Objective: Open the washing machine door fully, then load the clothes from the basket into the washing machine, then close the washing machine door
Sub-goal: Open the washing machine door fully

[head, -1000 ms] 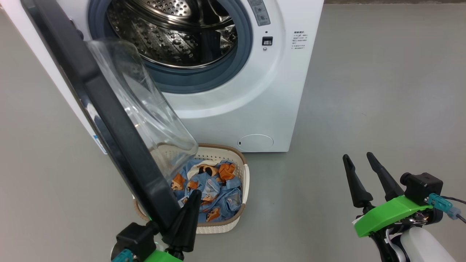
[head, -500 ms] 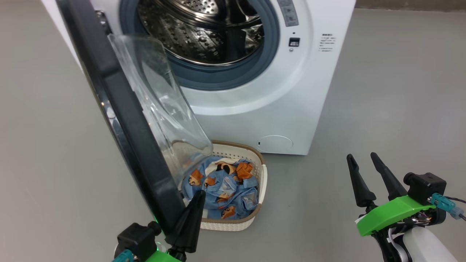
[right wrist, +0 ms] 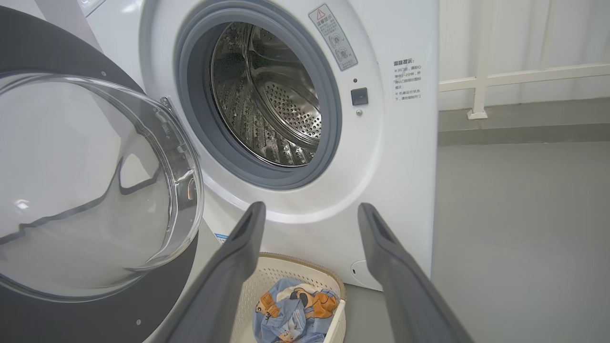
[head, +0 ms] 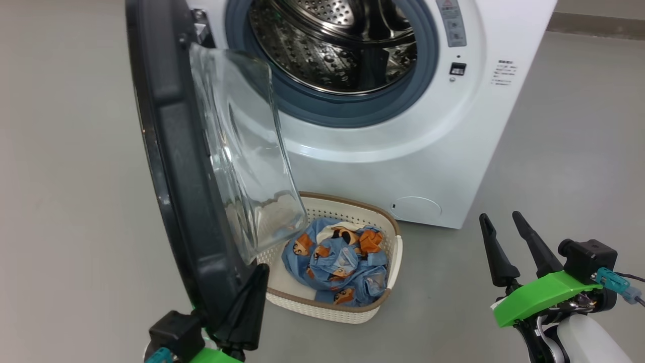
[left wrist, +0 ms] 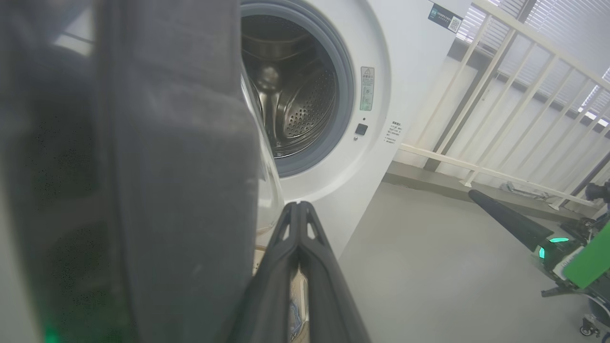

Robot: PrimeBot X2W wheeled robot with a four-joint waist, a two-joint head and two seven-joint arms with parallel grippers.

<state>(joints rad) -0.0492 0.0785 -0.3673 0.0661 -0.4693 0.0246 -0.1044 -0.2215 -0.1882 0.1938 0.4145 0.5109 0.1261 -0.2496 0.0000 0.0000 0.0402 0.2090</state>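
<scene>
The washing machine (head: 383,166) stands at 12 o'clock in the head view. Its steel perforated drum (head: 337,45) is bare inside the grey rubber gasket (head: 322,108). The washing machine door (head: 171,151) hangs open from its hinge at 11 o'clock. It is seen nearly edge-on, with the black rim running down to 7 o'clock and the clear glass bowl (head: 247,151) bulging toward the machine.

The left gripper (head: 259,276) sits at 7 o'clock. Its two dark fingers (left wrist: 298,247) are clenched together with nothing between them. They lie against the inner side of the door's lower rim, just below the glass bowl. In the left wrist view the rim is a blurred dark mass from 9 o'clock to the centre, touching the fingers' left flank.

The basket (head: 322,310) rests on the grey floor (head: 554,151) at 6 o'clock. It is just in front of the machine's base and partly under the open door. The clothes (head: 337,267) are bunched in a heap inside it, toward its right end.

The right gripper (head: 501,227) hovers at 4 o'clock, well apart from the basket and the machine. Its fingers (right wrist: 238,257) are released and spread wide, holding nothing. In the right wrist view they frame the basket at 6 o'clock, and a white railing (left wrist: 500,95) stands beyond the machine at 2 o'clock in the left wrist view.
</scene>
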